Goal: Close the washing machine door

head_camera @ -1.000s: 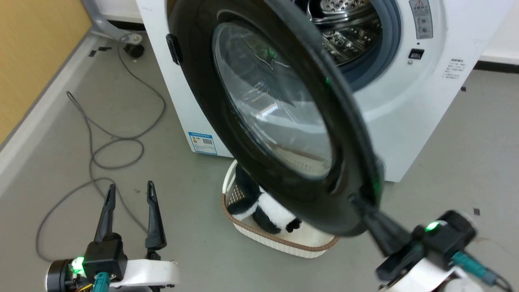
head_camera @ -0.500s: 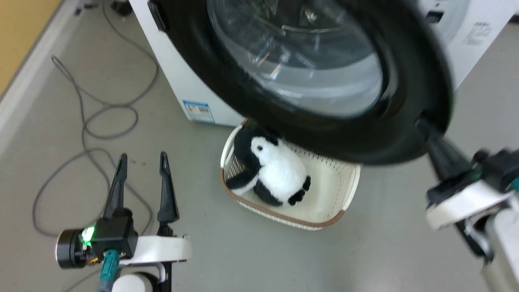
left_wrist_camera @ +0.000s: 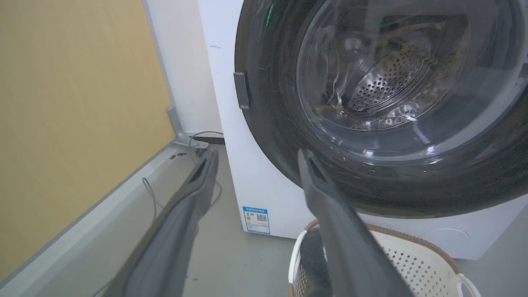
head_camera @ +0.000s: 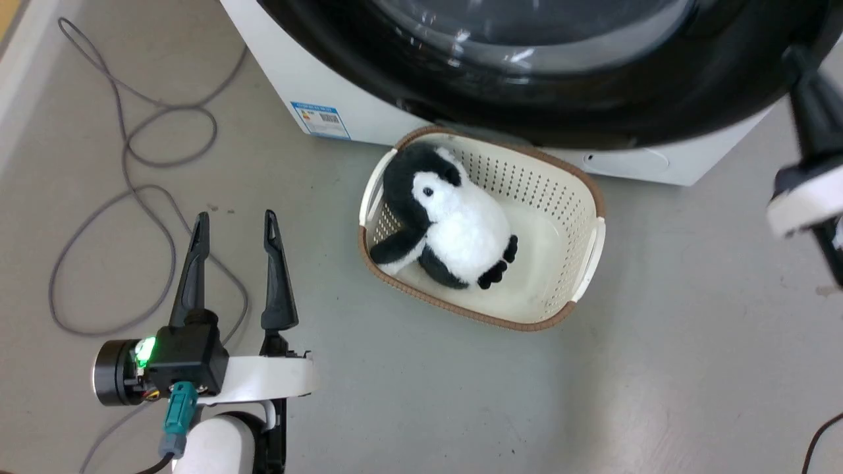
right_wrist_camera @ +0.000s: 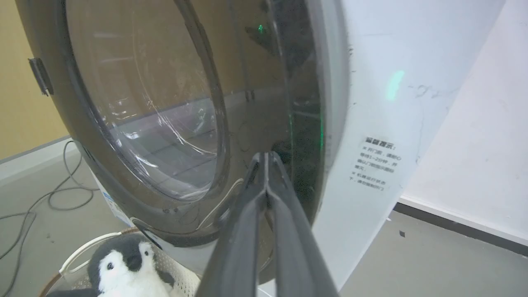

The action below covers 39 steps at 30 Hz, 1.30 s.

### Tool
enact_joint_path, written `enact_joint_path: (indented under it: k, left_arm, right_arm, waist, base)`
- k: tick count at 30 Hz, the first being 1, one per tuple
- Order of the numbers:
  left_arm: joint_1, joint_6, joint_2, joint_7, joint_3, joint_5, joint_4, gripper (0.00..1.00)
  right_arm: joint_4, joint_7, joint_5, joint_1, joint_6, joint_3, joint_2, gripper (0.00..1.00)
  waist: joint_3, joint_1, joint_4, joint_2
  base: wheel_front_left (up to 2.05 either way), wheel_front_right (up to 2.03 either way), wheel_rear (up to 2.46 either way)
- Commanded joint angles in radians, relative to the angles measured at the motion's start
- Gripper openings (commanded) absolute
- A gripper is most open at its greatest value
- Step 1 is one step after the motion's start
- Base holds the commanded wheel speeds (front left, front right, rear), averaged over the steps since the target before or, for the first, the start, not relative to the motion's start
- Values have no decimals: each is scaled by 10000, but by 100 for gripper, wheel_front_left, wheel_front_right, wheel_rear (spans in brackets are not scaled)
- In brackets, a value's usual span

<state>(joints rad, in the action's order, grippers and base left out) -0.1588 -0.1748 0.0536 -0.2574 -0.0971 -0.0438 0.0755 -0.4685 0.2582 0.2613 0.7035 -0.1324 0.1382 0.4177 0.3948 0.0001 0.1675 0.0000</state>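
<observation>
Left claw [head_camera: 235, 216]: idling released at 8 o'clock of head view, over floor [head_camera: 395, 408], grasping nothing.
Washing machine door [head_camera: 560, 118]: sitting at 12 o'clock, nearly flush against the washing machine [head_camera: 658, 161].
Right claw [right_wrist_camera: 264, 156]: pressing clenched, empty tips against door ring, at 3 o'clock.
Progress: seemingly nearing the end; final push probably remaining, latching impossible to tell.

The washing machine door [head_camera: 527, 112] runs off the head view's top edge. At the door's right rim the right gripper [right_wrist_camera: 265, 157] is blurred and cropped, its contact with the door unclear. The label [right_wrist_camera: 377, 165] beside the door is unreadably small.
</observation>
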Motion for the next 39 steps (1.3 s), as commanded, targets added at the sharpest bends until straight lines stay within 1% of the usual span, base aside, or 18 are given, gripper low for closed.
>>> enact_joint_path:
  k: [1,6,12,17,22,26,29,34,39]
  left_arm:
    - [-198,-68,-11,-43,-36,71,48,100]
    - [-339,-100,-19,-43,-71,57,68,100]
    - [-426,-133,-25,-43,-51,33,66,100]
    - [-466,-146,-28,-43,-38,25,37,100]
    - [-420,-158,-30,-43,-30,25,-44,100]
    - [-262,-146,-31,-43,37,-19,-181,100]
    - [-69,-137,-31,-43,138,13,-311,100]
    - [386,-83,26,-44,358,81,-463,100]
    - [880,-21,76,-44,523,117,-542,100]
  right_arm:
    - [-238,36,-75,502,17,-118,89,0]
    - [-988,36,-376,1362,17,-193,117,0]
    - [-1849,36,-802,2190,17,-417,-142,0]
    - [-2291,36,-1091,2504,17,-569,-335,0]
    - [-2326,36,-1269,2326,17,-709,-524,0]
    - [-1686,36,-1370,1706,17,-968,-722,0]
    - [-840,36,-1564,954,17,-1219,-969,0]
    - [616,36,-1854,-421,17,-1777,-1803,0]
    - [1656,36,-2232,-1787,17,-1863,-2638,0]
  waist:
    - [175,-1,16,0]
    - [404,-1,47,0]
    - [552,-1,25,0]
    - [586,-1,-1,0]
    - [392,-1,-47,0]
    - [-57,-1,-128,0]
    - [-526,-1,-289,0]
    - [-1403,-1,-694,0]
    - [-2170,-1,-1104,0]
  base:
    - [0,0,0]
    - [0,0,0]
    - [0,0,0]
    - [0,0,0]
    - [0,0,0]
    - [0,0,0]
    - [0,0,0]
    - [0,0,0]
    - [0,0,0]
